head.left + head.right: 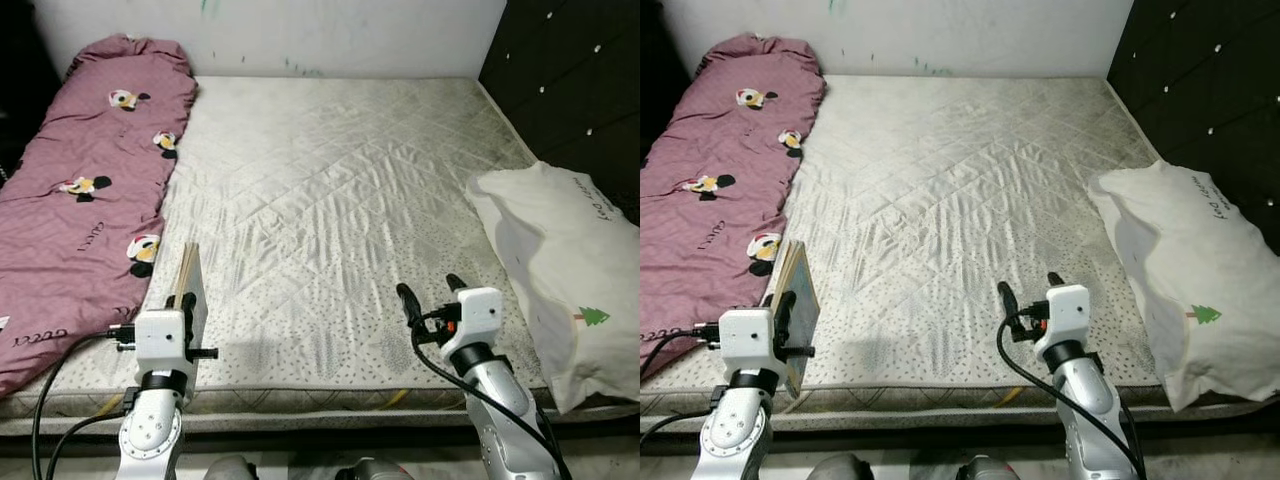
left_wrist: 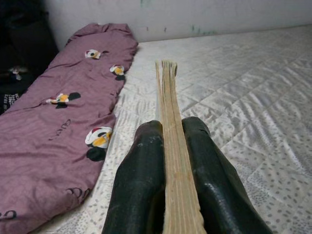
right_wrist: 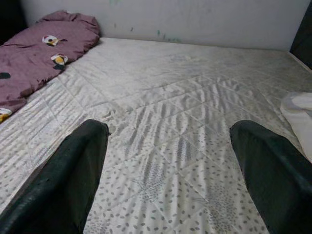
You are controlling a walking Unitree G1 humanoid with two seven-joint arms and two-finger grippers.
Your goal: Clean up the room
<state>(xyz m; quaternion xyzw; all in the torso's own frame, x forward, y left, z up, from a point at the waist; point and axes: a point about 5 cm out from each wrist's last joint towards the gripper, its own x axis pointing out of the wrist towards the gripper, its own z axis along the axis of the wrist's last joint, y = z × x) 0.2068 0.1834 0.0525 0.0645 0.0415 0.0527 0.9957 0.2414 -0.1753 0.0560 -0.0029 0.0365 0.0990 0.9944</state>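
Observation:
My left gripper [image 1: 186,300] is shut on a thin book [image 1: 190,280], held upright on edge above the near left corner of the mattress [image 1: 330,200]. In the left wrist view the book's page edges [image 2: 170,146] run between the two black fingers [image 2: 141,180]. My right gripper [image 1: 432,290] hovers open over the near right part of the mattress, with nothing between its fingers [image 3: 73,175]. A purple quilt [image 1: 90,190] with cartoon prints lies along the bed's left side. A white pillow [image 1: 565,270] with a small green tree print rests at the right edge.
A white wall [image 1: 300,35] stands behind the bed. A dark tufted headboard panel [image 1: 570,90] rises on the right. The mattress front edge [image 1: 330,405] runs just before my arms.

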